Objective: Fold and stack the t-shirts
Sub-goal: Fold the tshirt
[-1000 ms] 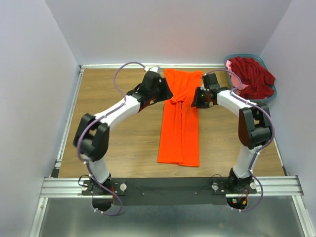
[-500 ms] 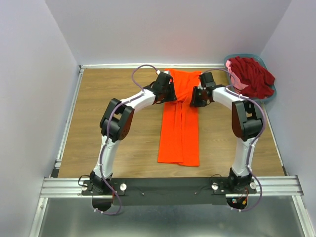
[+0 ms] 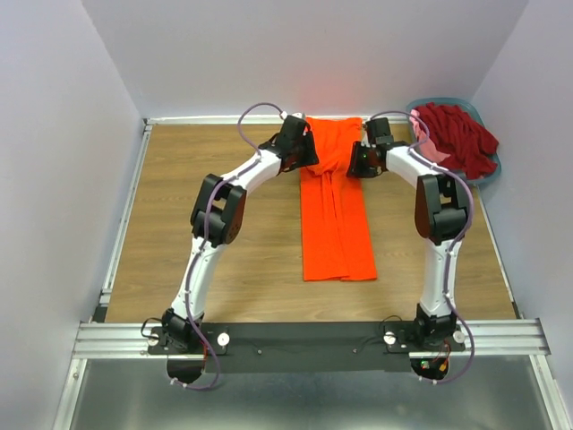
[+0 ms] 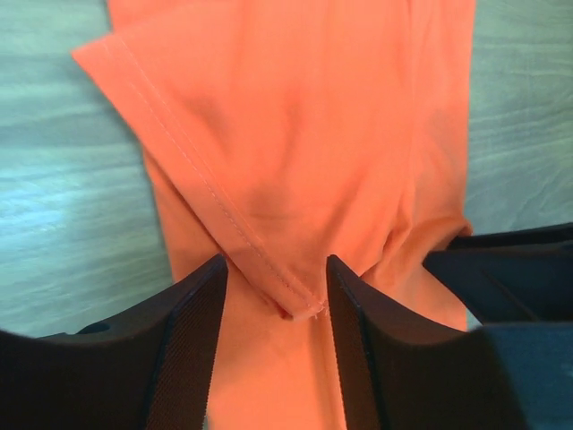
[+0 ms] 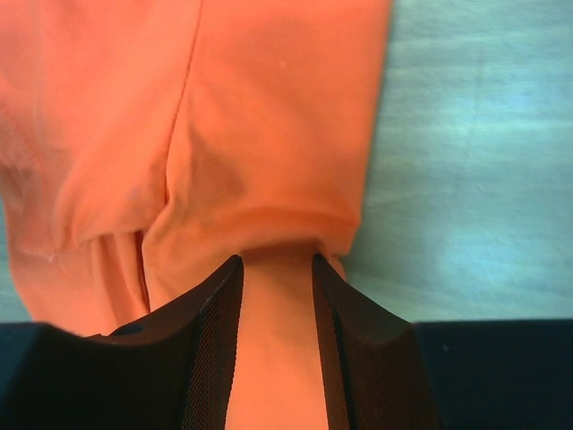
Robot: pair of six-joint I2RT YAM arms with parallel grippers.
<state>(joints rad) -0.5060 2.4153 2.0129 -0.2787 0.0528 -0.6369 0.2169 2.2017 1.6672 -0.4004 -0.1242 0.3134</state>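
The bright orange t-shirt lies on the wooden table as a long narrow strip running from the back wall toward the arms. My left gripper is opening at its far left part; in the left wrist view a hemmed sleeve corner sits between the fingers of this gripper. My right gripper is part open at the far right part; in the right wrist view the cloth bunches at the tips of the gripper. A dark red t-shirt and a pink one lie in the basket.
The grey-blue basket stands at the back right corner against the wall. Metal rails border the table on the left and back. Walls close in on three sides. The arms' base bar runs along the near edge.
Both arms have stretched toward the back wall and dragged the orange t-shirt with them; its near hem has slid away from the base bar and slightly right.
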